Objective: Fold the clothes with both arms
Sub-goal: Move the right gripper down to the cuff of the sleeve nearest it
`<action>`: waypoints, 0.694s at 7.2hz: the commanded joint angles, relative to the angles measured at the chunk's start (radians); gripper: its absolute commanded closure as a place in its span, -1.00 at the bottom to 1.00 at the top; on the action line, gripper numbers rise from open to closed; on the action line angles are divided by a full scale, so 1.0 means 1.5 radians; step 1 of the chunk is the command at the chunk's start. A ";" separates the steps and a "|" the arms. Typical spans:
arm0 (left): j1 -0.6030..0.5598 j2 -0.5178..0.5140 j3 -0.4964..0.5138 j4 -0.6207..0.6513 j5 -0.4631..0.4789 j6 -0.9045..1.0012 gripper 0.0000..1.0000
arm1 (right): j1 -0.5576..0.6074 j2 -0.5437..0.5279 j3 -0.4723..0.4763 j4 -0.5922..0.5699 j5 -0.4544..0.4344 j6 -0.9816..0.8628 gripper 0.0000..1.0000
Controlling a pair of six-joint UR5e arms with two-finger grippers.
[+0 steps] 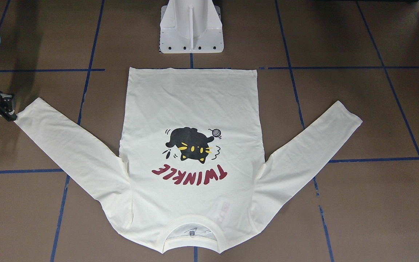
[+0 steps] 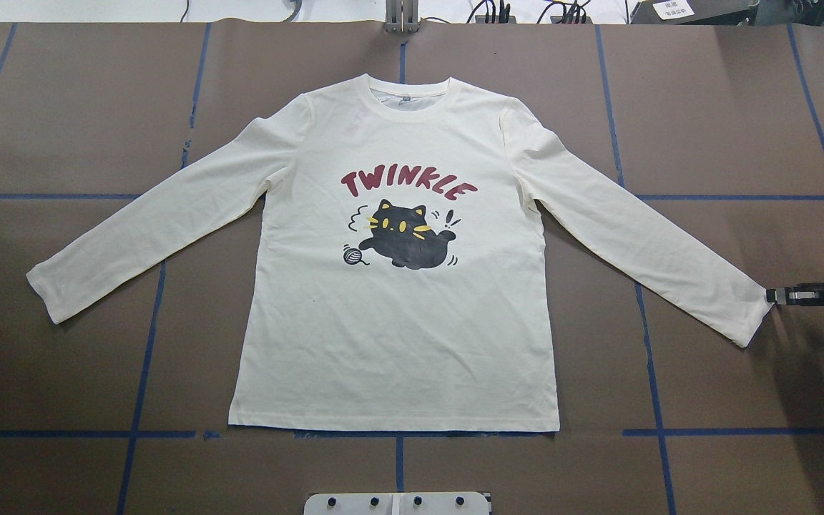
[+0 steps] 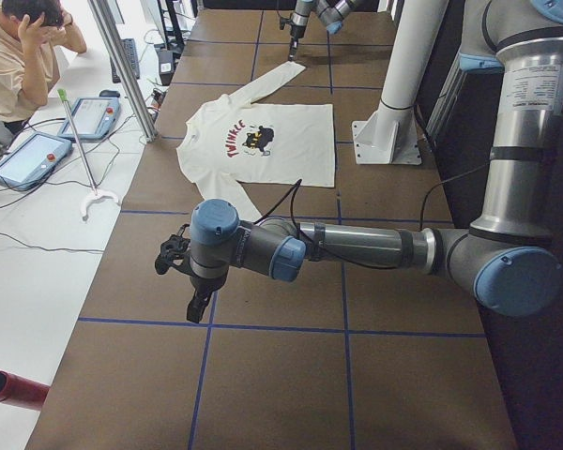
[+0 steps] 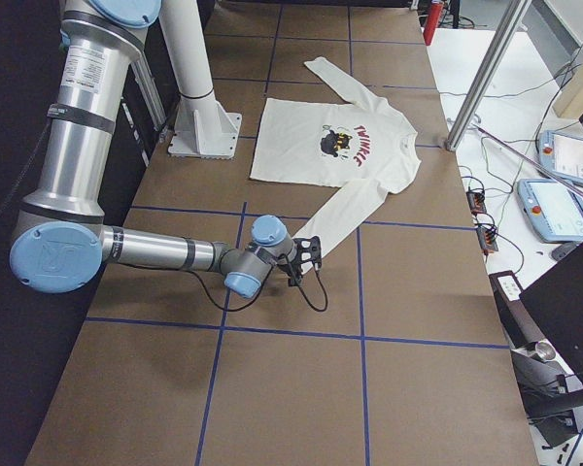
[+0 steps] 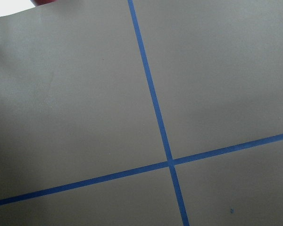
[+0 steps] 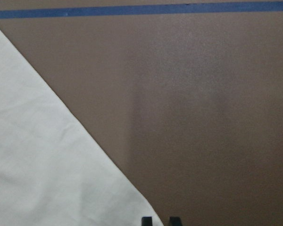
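Cream cotton jersey, by the look of it: the long-sleeved T-shirt (image 2: 398, 336) lies flat and print-up in the middle of the brown bench (image 2: 61, 393), collar away from the robot, hem (image 2: 394, 428) toward it, both sleeves angled out and down. The right end effector (image 2: 777, 295) sits low at the tip of the sleeve on the robot's right, touching the cuff (image 2: 755, 315). In its wrist view the two fingertips (image 6: 146, 221) stand close together with a sliver of bench between them, and the cuff's corner lies between them; I cannot tell whether any cloth is pinched. The left end effector (image 3: 197, 305) hangs over bare bench well apart from the shirt, and its state cannot be told. The fabric should be light, limp and prone to wrinkling or dragging, so it probably wants pinching at doubled edges such as cuffs, shoulder seams or hem corners, each lifted just clear before being carried across.
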 commanded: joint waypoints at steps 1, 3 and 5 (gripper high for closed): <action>0.000 0.000 -0.001 0.000 0.000 0.000 -1.00 | -0.001 0.001 0.001 0.000 0.000 0.001 1.00; 0.000 0.000 -0.001 0.000 0.000 0.000 -1.00 | -0.002 0.012 0.010 -0.007 0.009 -0.001 1.00; 0.000 0.000 -0.001 0.000 0.000 0.000 -1.00 | 0.039 0.024 0.133 -0.177 0.044 -0.002 1.00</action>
